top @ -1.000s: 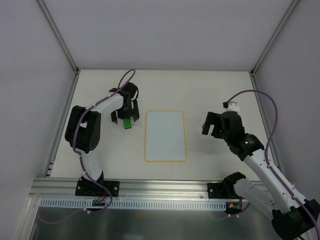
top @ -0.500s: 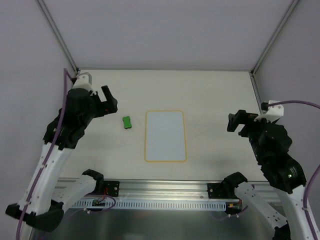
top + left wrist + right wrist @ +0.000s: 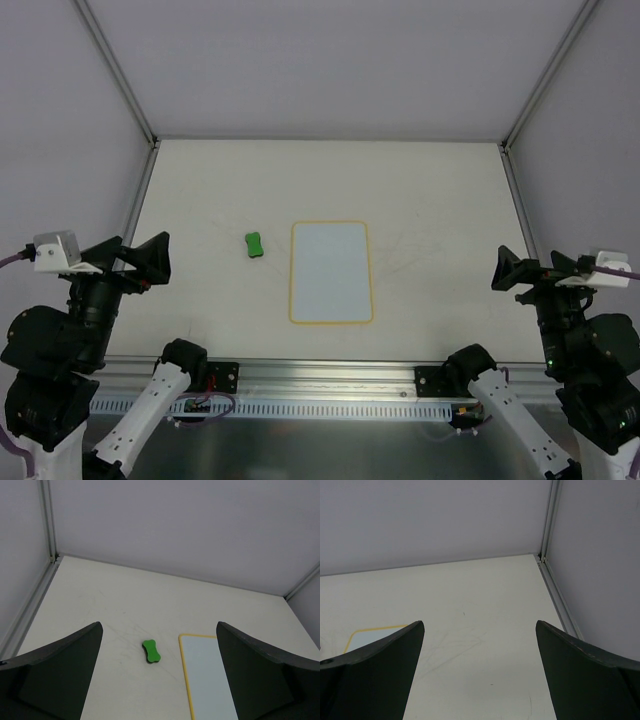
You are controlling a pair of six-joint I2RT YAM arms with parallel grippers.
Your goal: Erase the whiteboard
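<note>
A cream counter (image 3: 440,190) sits boxed in by plain pale grey walls (image 3: 330,60), with aluminium posts (image 3: 113,68) at the far corners and a metal rail (image 3: 330,372) along its near edge.

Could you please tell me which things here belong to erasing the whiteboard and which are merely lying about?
For the job: whiteboard, blank, lying flat; green eraser, apart on its left.
Merely there: table; enclosure walls.

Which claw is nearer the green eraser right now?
Left. The left claw hangs open by the left edge of the table, on the eraser's side of the whiteboard; the right claw hangs open by the right edge, with the whiteboard between it and the eraser.
</note>
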